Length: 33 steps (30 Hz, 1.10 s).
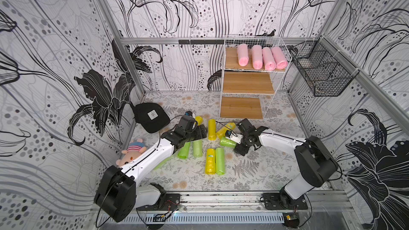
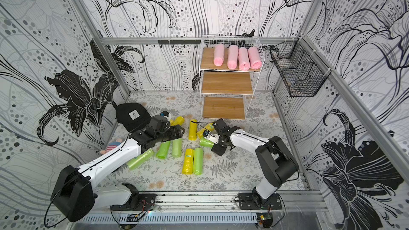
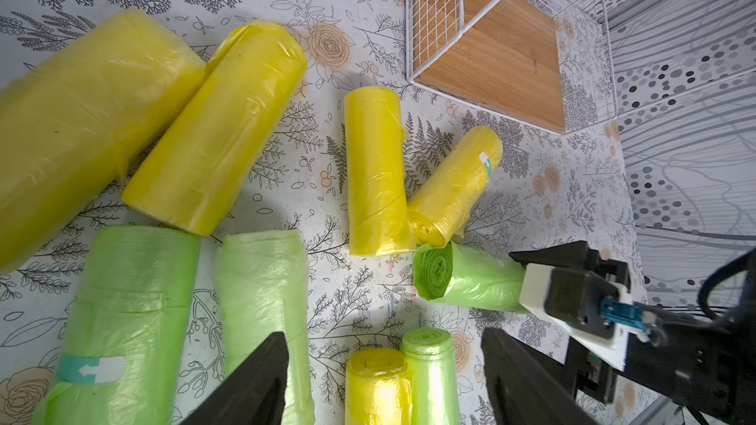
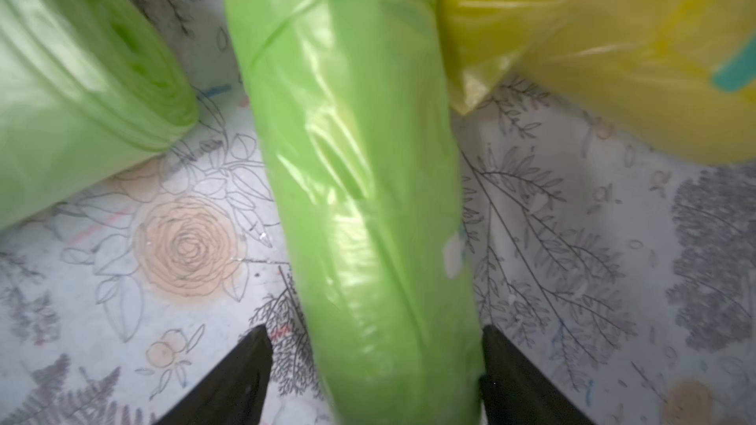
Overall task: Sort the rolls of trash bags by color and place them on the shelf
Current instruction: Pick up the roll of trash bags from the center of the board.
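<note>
**Right end effector** (image 4: 374, 333): released. Its jaws straddle one light green roll (image 4: 360, 198) lying on the bench (image 4: 184, 239). Bench pattern shows between one finger and the plastic, while the other finger sits at the roll's edge. A labelled yellow roll (image 4: 613, 55) touches the far end of the straddled roll, ahead and to one side of the jaws.

**Left end effector** (image 3: 383, 333): released, with nothing between its fingers. It hangs over the loose rolls, and a yellow-and-green pair (image 3: 376, 386) lies side by side directly below it.

**Loose stock:** five yellow and five green rolls lie on the bench under and between the two end effectors.

**Shelf** (image 1: 246, 82): stands beyond both end effectors at the back wall. Four pink rolls (image 1: 256, 57) lie side by side on its top board.

**Sundries:**
- A plush doll (image 1: 132, 151) and a black cap (image 1: 152, 117) lie outboard of the left end effector.
- A black wire basket (image 1: 321, 71) hangs on the wall beyond the right one.
</note>
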### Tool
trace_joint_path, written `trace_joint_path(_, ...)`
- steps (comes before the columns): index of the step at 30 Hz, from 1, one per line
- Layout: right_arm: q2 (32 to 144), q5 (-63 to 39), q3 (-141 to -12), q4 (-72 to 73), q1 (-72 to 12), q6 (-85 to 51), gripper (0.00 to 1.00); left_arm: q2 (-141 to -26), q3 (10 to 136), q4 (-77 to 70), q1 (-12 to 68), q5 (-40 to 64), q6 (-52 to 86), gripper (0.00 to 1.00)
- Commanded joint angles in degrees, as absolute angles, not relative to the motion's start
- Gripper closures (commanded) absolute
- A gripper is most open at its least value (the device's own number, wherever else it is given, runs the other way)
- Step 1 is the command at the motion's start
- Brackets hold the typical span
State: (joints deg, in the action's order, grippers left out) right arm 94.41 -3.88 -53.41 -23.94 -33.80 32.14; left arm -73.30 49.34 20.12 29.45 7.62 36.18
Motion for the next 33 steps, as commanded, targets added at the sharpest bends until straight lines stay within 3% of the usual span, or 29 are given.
trace_joint_path(1,96.2,-5.03,-54.59,-22.39,-33.19,36.8,0.23,-74.01,48.82,18.33,28.95,8.95,35.92,0.23)
trace_joint_path(11,93.49,-4.36,-51.03,-19.27,-32.18,35.7,0.58,-73.99,48.38,16.38,29.0,11.19,37.12,0.23)
trace_joint_path(20,74.88,-17.7,-48.18,-18.38,-32.66,26.24,0.6,-68.69,43.01,0.1,29.75,18.83,50.86,0.17)
trace_joint_path(26,72.78,-21.41,-51.53,-15.73,-32.96,18.33,0.59,-70.16,44.01,-6.43,33.39,15.55,54.7,0.08)
trace_joint_path(33,73.55,-22.35,-51.56,-10.07,-35.79,13.23,0.59,-76.18,48.32,-6.82,35.33,15.29,53.31,0.06)
